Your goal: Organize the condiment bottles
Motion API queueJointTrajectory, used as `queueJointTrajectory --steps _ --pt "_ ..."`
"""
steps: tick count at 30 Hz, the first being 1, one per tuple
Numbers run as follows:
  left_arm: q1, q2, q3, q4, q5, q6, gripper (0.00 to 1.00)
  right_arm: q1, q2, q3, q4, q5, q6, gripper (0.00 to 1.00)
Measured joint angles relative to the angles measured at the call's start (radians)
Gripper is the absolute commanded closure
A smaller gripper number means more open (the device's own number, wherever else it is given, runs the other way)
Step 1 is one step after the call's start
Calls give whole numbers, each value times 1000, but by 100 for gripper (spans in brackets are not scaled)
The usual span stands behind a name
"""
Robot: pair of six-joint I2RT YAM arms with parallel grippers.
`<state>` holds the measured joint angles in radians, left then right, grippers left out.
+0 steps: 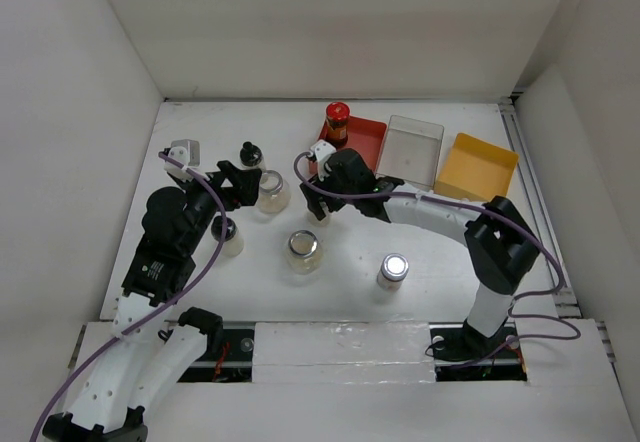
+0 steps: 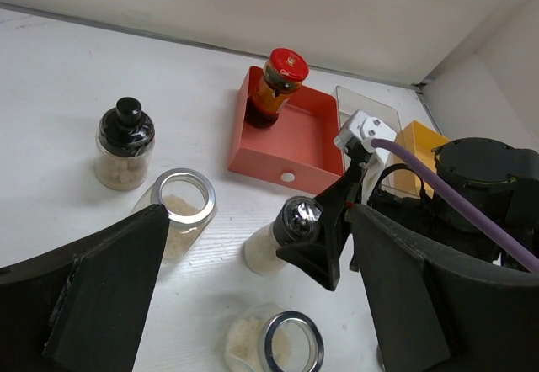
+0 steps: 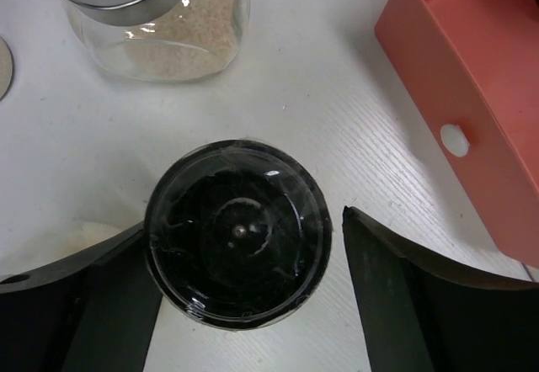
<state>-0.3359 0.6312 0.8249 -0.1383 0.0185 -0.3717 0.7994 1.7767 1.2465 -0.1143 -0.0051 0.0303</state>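
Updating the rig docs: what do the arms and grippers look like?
White links and black joint housings on left arm and right arm, with a purple cable along each. The left gripper and right gripper have matte black wedge-shaped fingers. No markings legible.

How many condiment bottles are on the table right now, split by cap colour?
Red cap: 1
Black caps: 3
Silver lids: 3
Total: 7
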Motion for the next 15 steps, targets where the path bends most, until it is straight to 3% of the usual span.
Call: queueJointTrajectory --steps 4,15 --pt "0 0 0 0 5 0 14 0 2 1 29 10 0 36" --pt "0 0 0 0 8 0 14 -28 -93 1 43 11 8 42"
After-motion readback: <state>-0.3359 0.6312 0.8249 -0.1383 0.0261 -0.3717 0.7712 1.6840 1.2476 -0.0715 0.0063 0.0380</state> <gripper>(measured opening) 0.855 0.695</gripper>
